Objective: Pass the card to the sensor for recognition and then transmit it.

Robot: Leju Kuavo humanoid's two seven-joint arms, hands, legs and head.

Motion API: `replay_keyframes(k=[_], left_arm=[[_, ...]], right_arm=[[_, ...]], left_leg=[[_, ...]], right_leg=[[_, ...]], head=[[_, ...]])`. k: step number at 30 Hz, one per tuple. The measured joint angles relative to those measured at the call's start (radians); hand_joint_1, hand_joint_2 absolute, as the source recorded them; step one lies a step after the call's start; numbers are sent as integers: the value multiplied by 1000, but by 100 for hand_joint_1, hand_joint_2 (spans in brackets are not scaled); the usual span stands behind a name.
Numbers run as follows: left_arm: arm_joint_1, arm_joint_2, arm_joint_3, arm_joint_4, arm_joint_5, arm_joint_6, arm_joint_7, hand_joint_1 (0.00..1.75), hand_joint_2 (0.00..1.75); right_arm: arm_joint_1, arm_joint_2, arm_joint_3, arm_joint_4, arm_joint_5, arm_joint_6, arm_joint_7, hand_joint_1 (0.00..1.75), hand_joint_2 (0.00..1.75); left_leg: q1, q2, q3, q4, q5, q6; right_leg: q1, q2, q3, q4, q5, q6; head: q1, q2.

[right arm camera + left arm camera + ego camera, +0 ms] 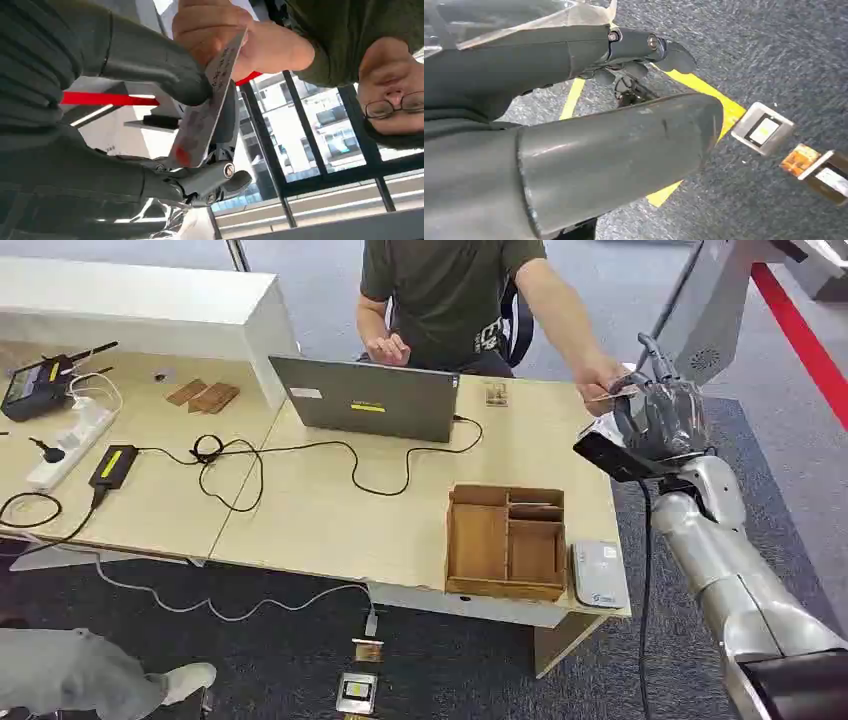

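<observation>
My right hand point(660, 420) is raised beyond the table's right edge and pinches a white card point(205, 115) between its thumb point(150, 60) and fingers point(200, 180). A person's hand point(215, 30) grips the same card's far end; in the head view that hand point(600, 375) meets mine over the table's far right corner, with the card point(612, 395) a thin sliver between them. A grey-white card sensor point(600, 575) lies flat at the table's front right corner. My left hand point(604, 150) hangs over the floor and holds nothing.
A wooden compartment box point(507, 540) stands beside the sensor. A laptop point(365, 400) with trailing cables sits mid-table, and the person sits behind it. A power strip point(70, 440) lies at the left. A small grey device point(763, 130) and an orange-brown piece point(809, 162) lie on the carpet.
</observation>
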Motion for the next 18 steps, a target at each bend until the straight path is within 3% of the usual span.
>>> replay_keyframes(k=[18], left_arm=[[-2, 0, -44, -3, -39, 32, 73, 0, 0]], right_arm=[[0, 10, 32, 1, 14, 0, 16, 175, 175]], left_leg=[[0, 0, 0, 0, 0, 0]], right_leg=[[0, 0, 0, 0, 0, 0]], head=[[0, 0]])
